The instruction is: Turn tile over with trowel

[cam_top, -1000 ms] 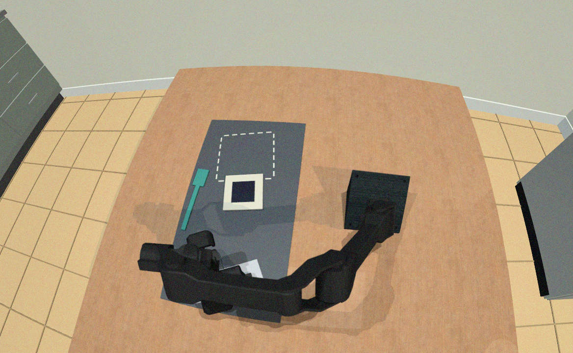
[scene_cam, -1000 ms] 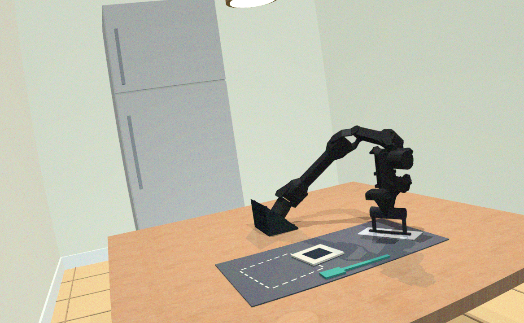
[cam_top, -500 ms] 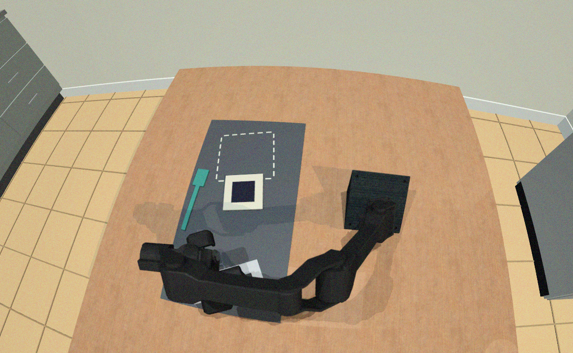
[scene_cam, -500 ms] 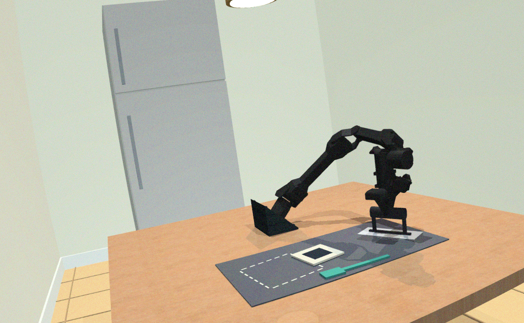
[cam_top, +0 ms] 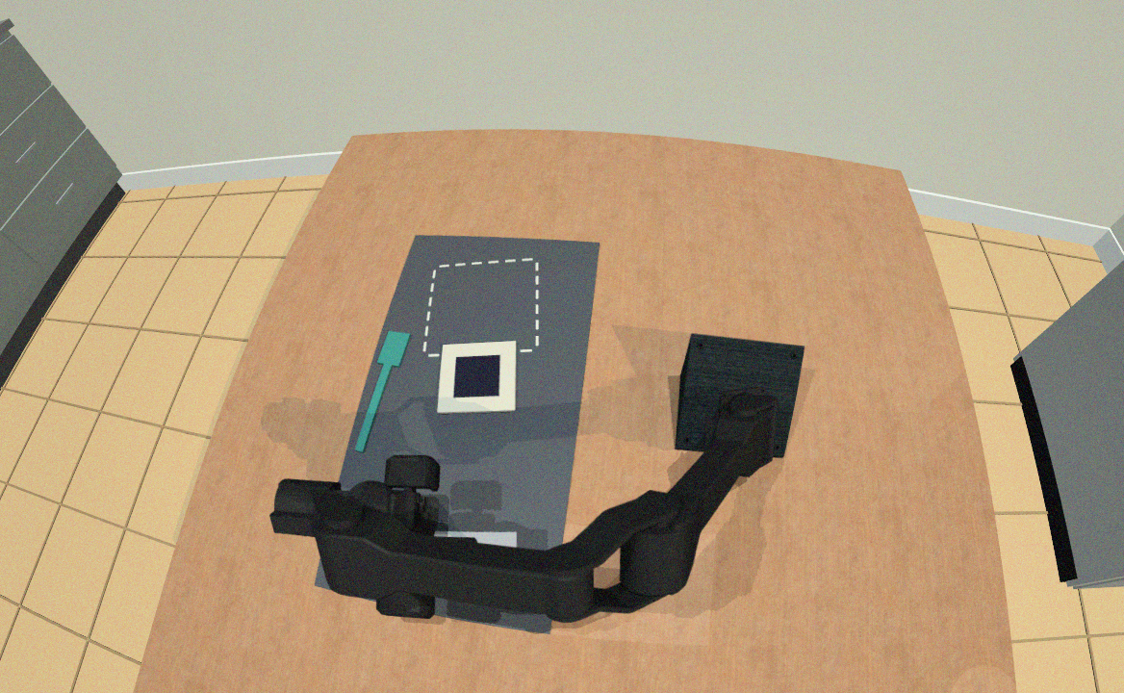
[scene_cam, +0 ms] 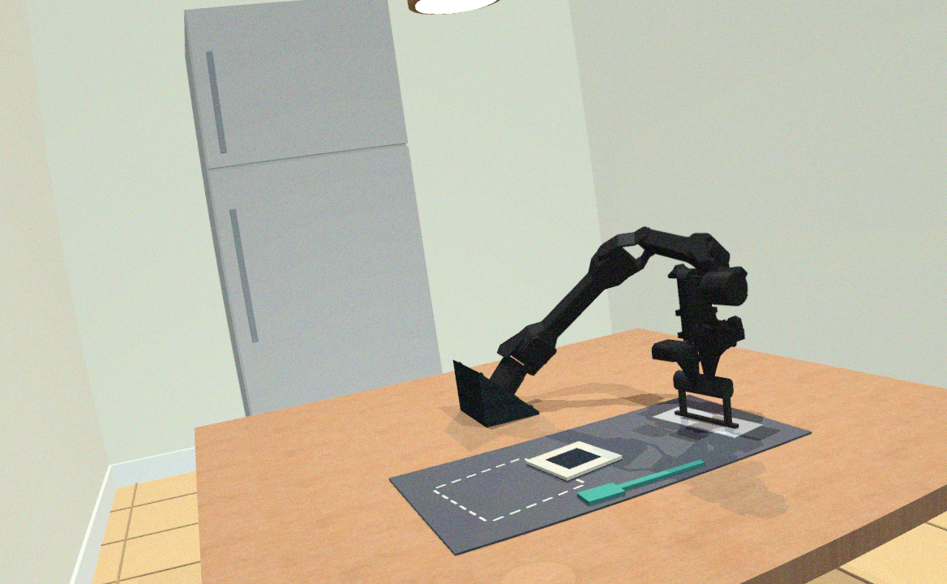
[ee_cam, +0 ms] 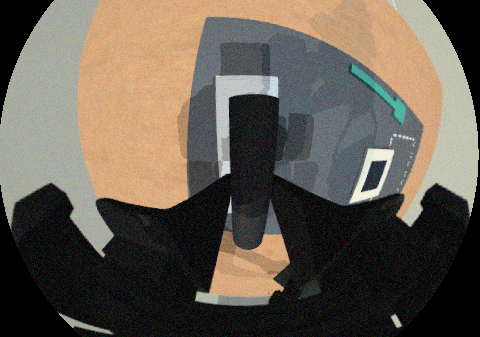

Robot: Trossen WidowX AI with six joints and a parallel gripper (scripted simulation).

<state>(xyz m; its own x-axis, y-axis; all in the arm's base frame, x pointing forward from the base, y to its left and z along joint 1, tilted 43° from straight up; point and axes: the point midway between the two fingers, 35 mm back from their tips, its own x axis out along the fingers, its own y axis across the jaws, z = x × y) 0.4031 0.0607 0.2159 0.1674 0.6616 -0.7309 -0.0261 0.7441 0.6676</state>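
Observation:
The cream tile [cam_top: 477, 376] [scene_cam: 572, 459] [ee_cam: 375, 175] lies on the grey mat [cam_top: 566, 345] [scene_cam: 462, 526] with its dark marked side up. Its far edge touches the dashed outline [cam_top: 484, 262] [scene_cam: 477, 474]. A teal flat-bladed tool with a thin handle [cam_top: 381, 383] [scene_cam: 636, 482] [ee_cam: 380, 91] lies along the mat's left edge, apart from my gripper. My gripper [scene_cam: 701, 383] [ee_cam: 250, 179] points straight down at the mat's near end. It is shut on a black bar handle [scene_cam: 716, 387] [ee_cam: 252, 137] that stands on two legs on a white plate [cam_top: 479, 538] [scene_cam: 742, 428] [ee_cam: 223, 117].
The arm's black base block [cam_top: 734, 379] [scene_cam: 484, 399] stands on the wooden table [cam_top: 721, 241] to the right of the mat. A grey fridge [scene_cam: 302, 203] stands behind the table. The arm hides the mat's near end in the overhead view.

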